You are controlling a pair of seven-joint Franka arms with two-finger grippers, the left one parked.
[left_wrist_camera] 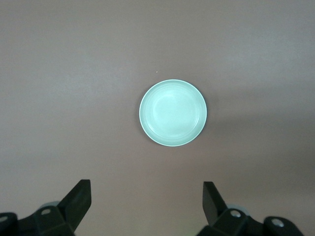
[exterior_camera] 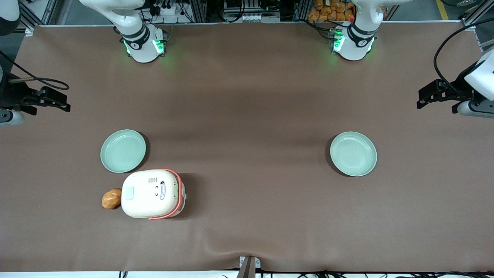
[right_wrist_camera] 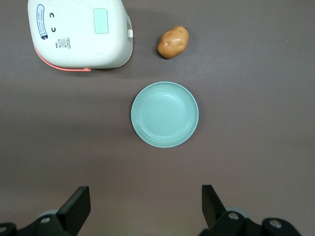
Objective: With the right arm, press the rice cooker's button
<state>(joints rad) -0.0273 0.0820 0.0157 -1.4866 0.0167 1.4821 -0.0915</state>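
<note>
The rice cooker [exterior_camera: 152, 193] is cream with a coral-pink handle band and stands with its lid shut near the front camera. A pale green square button [exterior_camera: 128, 193] sits on its lid. It also shows in the right wrist view [right_wrist_camera: 78, 32], with its button [right_wrist_camera: 100, 21]. My right gripper [exterior_camera: 54, 101] hangs at the working arm's end of the table, farther from the front camera than the cooker and well apart from it. In the right wrist view the gripper [right_wrist_camera: 145, 194] is open and empty, high above the brown mat.
A potato [exterior_camera: 111, 198] lies beside the cooker, with a clear gap between them. A pale green plate [exterior_camera: 123, 150] lies just farther from the camera than the cooker. A second plate [exterior_camera: 353, 153] lies toward the parked arm's end.
</note>
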